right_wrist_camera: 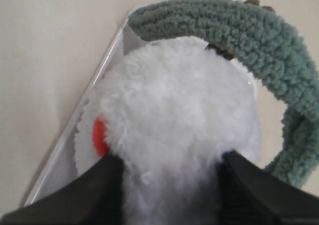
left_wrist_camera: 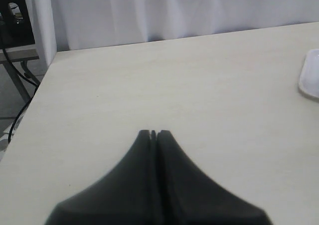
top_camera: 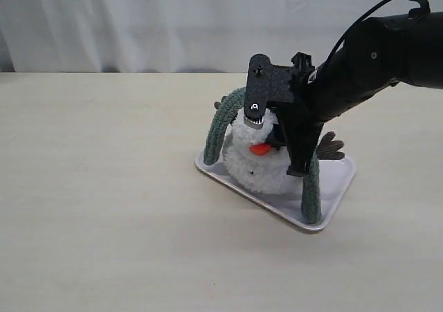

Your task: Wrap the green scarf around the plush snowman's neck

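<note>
Right wrist view: right hand (right_wrist_camera: 170,160) clamps fluffy white plush snowman (right_wrist_camera: 174,100); left hand (left_wrist_camera: 153,133) clenched.

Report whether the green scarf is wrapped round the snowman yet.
Not wrapped: the green scarf arches behind the plush snowman, ends hanging apart.

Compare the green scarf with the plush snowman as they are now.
The green scarf is a long sage-green strip; the plush snowman is a round white body with an orange-red nose. The scarf arches round behind the snowman, its ends hanging down on either side, while the snowman sits between them. The right gripper clasps the snowman's head; nothing grips the scarf. Both are fuzzy and rest on the white tray.
</note>
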`<state>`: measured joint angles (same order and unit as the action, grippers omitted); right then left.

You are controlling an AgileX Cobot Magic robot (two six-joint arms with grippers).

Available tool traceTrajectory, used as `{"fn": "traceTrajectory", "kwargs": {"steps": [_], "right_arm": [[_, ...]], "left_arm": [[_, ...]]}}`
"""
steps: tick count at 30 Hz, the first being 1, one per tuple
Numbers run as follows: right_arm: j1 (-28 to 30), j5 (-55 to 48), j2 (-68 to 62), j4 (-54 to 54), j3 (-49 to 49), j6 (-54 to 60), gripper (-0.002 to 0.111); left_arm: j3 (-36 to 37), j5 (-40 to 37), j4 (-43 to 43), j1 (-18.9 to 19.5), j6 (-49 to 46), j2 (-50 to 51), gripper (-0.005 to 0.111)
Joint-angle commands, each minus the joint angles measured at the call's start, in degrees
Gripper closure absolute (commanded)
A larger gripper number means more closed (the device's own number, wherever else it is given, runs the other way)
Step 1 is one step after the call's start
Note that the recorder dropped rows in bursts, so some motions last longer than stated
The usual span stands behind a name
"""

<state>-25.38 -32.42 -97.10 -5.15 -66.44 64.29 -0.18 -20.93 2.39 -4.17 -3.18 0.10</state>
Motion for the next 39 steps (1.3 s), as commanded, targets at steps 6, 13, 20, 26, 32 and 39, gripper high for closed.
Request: {"fn": "traceTrajectory", "kwargs": {"steps": [6,13,20,26,32,39], "right_arm": [[-0.07,0.01,0.32,1.58,0.41,23.26,0.104],[-0.07,1.77,0.32,1.32,0.41,15.38,0.100],[-0.07,2.83,1.86,1.32,0.41,12.32,0.048],[-0.07,2.72,4.95,1.32,0.41,7.53,0.039],[-0.07,-0.58,8.22,1.32,0.41,2.27,0.039],[-0.07,-7.97,11.45,-4.90,0.41,-0.42,0.039]], "left_arm": [[0.18,0.64,-0.04,0.07,0.05,-0.10,0.107],[0.18,0.64,-0.04,0.07,0.05,-0.10,0.107],[0.18,0.64,-0.04,0.07,0.05,-0.10,0.107],[0.18,0.64,-0.04,0.07,0.05,-0.10,0.107],[0.18,0.64,-0.04,0.07,0.05,-0.10,0.107],[0.18,0.64,-0.04,0.07,0.05,-0.10,0.107]]}}
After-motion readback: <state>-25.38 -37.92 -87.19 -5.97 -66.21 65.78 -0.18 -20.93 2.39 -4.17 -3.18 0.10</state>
